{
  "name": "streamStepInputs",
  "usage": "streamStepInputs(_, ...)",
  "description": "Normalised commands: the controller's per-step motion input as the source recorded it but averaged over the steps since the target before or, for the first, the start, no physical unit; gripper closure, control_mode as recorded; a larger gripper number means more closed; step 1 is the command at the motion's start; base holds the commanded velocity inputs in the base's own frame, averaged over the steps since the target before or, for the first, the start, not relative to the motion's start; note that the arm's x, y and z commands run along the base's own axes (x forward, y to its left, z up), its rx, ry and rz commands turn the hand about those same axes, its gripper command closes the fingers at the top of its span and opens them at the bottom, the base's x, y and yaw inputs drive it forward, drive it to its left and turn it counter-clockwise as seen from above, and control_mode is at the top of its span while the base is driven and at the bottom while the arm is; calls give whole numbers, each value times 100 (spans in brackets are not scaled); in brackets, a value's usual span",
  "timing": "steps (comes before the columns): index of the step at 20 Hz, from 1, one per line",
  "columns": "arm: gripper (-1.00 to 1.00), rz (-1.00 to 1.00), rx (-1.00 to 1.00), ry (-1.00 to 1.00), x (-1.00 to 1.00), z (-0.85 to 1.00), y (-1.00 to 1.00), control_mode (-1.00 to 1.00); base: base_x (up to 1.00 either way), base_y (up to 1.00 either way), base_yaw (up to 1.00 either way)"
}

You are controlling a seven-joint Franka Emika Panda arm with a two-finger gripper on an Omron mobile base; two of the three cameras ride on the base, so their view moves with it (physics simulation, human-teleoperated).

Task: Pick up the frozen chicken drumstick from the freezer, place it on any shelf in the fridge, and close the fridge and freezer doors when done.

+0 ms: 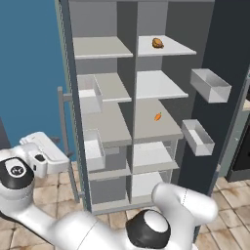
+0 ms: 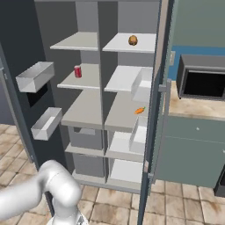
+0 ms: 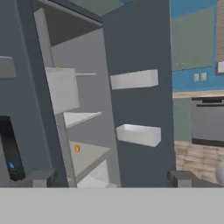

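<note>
Nearest the lens, the two-finger gripper [image 3: 111, 178] stands wide apart, empty. Beyond it, the small rounded golden-brown chicken drumstick [image 1: 157, 43] with a darker brown patch lies on the topmost pale grey shelf [image 1: 176, 49] of one column of the tall dark grey cabinet; its long axis cannot be judged. Both doors stand open. Below lies a small orange carrot-like piece [image 1: 157, 116]; a red can [image 2: 78, 71] occupies the neighbouring column.

top shelf [image 1: 171, 47], right column: drumstick [image 1: 157, 43] lying on it
third shelf [image 1: 151, 128], right column: small orange piece [image 1: 157, 116] on it
second shelf [image 2: 74, 80], left column: red can [image 2: 78, 71] standing upright
floor [image 2: 176, 206]: tan tiles, cabinet standing on it
</note>
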Motion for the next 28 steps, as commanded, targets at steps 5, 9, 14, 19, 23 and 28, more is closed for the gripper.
streamStepInputs(5,-100,-9,0,0,60,-31,24,-100,0,0,0)
streamStepInputs(9,-100,-2,0,0,57,-32,3,-100,0,0,0)
streamStepInputs(14,-100,0,0,0,57,-16,0,-100,0,0,0)
streamStepInputs(19,-100,0,0,0,52,-14,0,-100,0,0,0)
streamStepInputs(23,-100,1,0,0,42,-16,2,-100,0,0,0)
streamStepInputs(28,-100,6,0,0,32,-8,0,-100,0,0,0)
